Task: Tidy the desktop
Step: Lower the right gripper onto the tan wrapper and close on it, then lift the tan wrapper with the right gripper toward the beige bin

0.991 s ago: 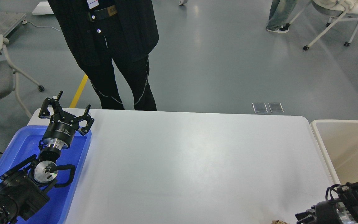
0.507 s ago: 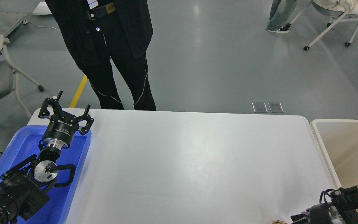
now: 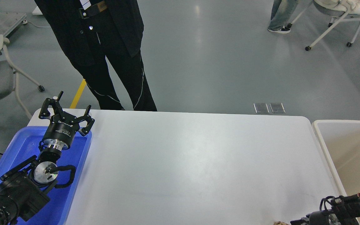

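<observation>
— What surface, what room?
— The desktop [image 3: 198, 168], white and glossy, fills the middle; grey floor beyond, a person in black [image 3: 105, 53] at 11 o'clock, a wheeled chair [image 3: 336, 22] at 1.
— Containers?
— Blue tray [image 3: 23, 140] at 9, holding nothing but my left gripper [image 3: 66, 114], fingers spread apart, above it. Beige bin [image 3: 348, 150] at 3, bare inside. Right gripper [image 3: 302, 221] at 5 — I cannot tell its fingers.
</observation>
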Robot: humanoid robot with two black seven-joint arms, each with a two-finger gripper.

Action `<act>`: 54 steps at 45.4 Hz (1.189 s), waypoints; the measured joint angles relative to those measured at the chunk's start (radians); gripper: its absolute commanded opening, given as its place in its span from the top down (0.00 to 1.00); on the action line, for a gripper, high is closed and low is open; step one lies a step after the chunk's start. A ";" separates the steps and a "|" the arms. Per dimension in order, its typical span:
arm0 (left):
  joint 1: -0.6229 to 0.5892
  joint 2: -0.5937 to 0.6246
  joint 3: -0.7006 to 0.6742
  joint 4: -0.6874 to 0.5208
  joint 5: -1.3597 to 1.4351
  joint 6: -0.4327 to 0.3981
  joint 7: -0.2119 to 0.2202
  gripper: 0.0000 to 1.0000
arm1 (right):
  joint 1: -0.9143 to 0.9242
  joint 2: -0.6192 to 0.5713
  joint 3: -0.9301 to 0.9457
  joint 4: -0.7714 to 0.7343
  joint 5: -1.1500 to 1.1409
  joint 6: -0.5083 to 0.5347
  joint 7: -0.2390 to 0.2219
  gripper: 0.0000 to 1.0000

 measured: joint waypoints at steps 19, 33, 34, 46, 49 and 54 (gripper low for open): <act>0.000 0.000 0.000 0.000 0.000 -0.001 0.000 0.00 | -0.032 0.021 -0.018 -0.050 -0.041 -0.097 0.051 1.00; 0.000 0.000 0.000 0.000 0.000 -0.001 0.000 0.00 | -0.011 0.017 -0.003 -0.059 -0.044 -0.113 0.086 1.00; 0.000 0.000 0.000 0.000 0.000 -0.001 0.000 0.00 | -0.008 0.016 -0.001 -0.059 -0.043 -0.114 0.087 1.00; 0.000 0.000 0.000 0.000 0.000 0.000 0.000 0.00 | 0.072 -0.043 0.069 -0.057 0.038 -0.118 0.131 1.00; 0.000 0.000 0.000 0.000 0.000 0.000 0.000 0.00 | 0.096 -0.056 0.099 -0.056 0.108 -0.117 0.155 1.00; 0.000 0.000 0.000 0.000 0.000 0.000 0.000 0.00 | 0.132 -0.069 0.138 -0.052 0.232 -0.112 0.196 1.00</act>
